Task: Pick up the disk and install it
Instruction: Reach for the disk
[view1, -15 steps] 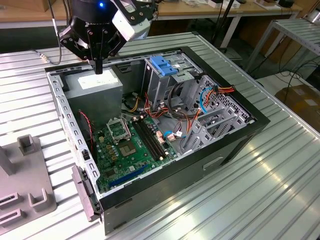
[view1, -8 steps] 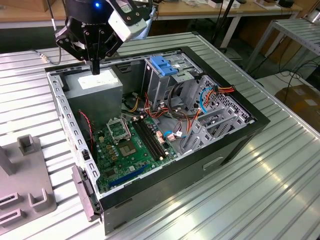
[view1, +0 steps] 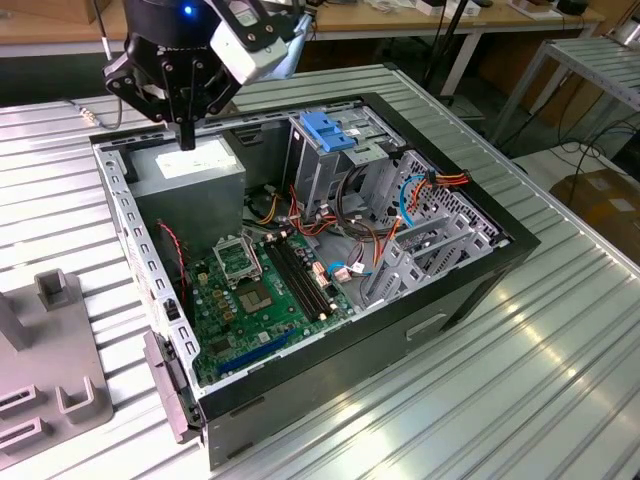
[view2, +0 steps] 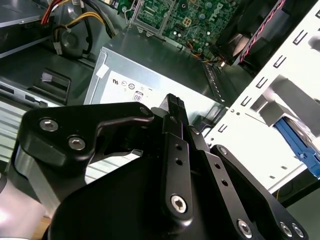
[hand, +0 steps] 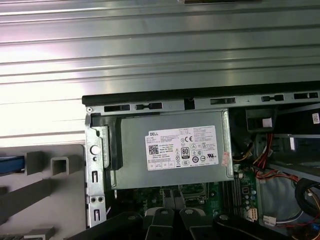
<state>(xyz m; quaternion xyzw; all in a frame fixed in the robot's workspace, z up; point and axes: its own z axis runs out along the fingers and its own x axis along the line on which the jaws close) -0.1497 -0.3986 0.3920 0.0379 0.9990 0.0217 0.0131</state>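
While the PC case (view1: 450, 300) lies open on its side for top access, the gripper (view1: 187, 140) hangs over the PSU (view1: 190, 178), fingers pressed together w/ nothing held; contact unclear. The disk (hand: 10, 165), judged by its blue edge, sits on the grey fixture (view1: 60, 355) beside the case, apparently staged for pickup.

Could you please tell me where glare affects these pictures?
In the exterior view, glare streaks the ribbed table; in the first wrist view the table washes out white beside the power supply; in the second wrist view the black gripper reads dark against the bright chassis wall.
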